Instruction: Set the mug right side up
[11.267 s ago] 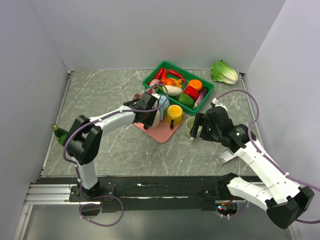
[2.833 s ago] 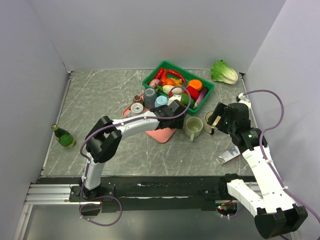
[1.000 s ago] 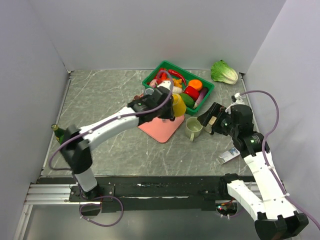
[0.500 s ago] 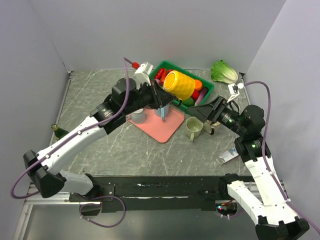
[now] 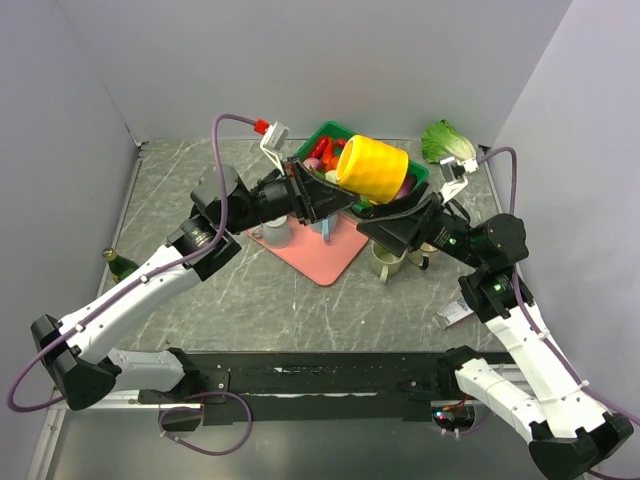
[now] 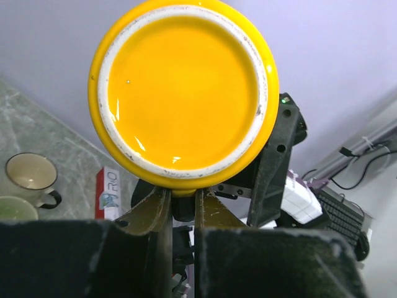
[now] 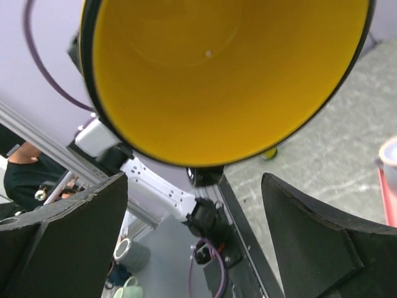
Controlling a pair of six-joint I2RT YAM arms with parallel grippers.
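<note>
Left gripper (image 5: 337, 196) pinches the yellow mug (image 5: 372, 170) sideways, high over the table's (image 5: 200, 170) far edge, prob so the right gripper (image 5: 396, 216), spread wide, can grab & flip it.

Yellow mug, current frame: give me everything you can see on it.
The yellow mug looks like glossy glazed ceramic, yellow inside and out, with a dark rim at the mouth and a scuffed white foot ring around its base. It is held in the air, clear of the table and tipped on its side, with its base facing the left arm and its mouth facing the right arm. The left claw is shut on its black handle. The handle is only partly visible. The right claw is open at the mouth and doesn't appear to touch it.
</note>
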